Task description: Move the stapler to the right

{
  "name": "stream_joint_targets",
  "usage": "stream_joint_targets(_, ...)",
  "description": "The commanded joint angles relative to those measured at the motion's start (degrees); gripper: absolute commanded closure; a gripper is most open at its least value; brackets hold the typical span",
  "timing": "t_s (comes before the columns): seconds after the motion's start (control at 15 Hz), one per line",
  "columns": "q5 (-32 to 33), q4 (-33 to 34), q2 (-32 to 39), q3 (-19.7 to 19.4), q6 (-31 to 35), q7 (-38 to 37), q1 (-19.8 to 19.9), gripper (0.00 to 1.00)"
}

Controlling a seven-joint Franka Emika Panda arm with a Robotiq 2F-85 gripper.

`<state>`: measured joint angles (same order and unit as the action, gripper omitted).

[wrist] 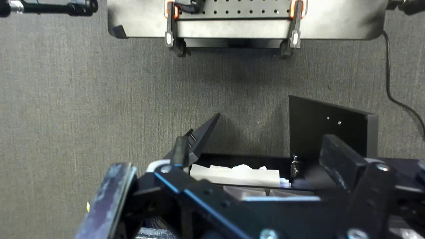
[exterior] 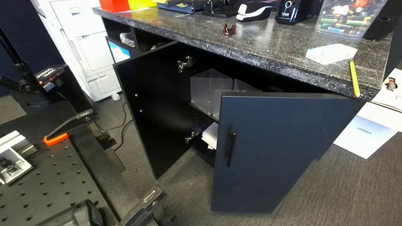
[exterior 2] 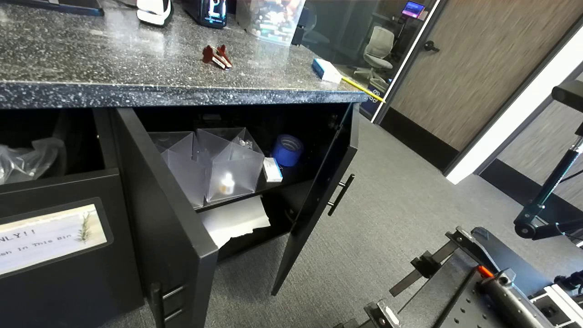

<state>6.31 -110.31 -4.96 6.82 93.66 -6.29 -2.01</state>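
Note:
The stapler is a tiny dark red thing on the speckled grey countertop. It also shows in an exterior view on the countertop, with its two red parts spread apart. It is out of view in the wrist view. My gripper shows only in the wrist view. Its two dark fingers stand wide apart, with nothing held between them. Behind them are the cabinet and the floor. The gripper is out of view in both exterior views, so its distance from the stapler cannot be told.
A white-and-black object and a clear bin of markers stand behind the stapler. A white piece and a yellow pencil lie near the counter's end. Two cabinet doors stand open below. A perforated table is opposite.

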Motion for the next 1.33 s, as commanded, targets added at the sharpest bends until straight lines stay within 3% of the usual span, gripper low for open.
stream_joint_targets(0.0,0.37,14.24,14.43,-1.20,0.20,-0.36,-0.50,0.00)
stream_joint_targets(0.6,-0.37,41.22,43.62,-3.75,0.30,-1.93,-3.32,0.00)
stream_joint_targets(1.27,0.22,68.78,69.73,-5.98,14.76,-2.12,-7.09,0.00)
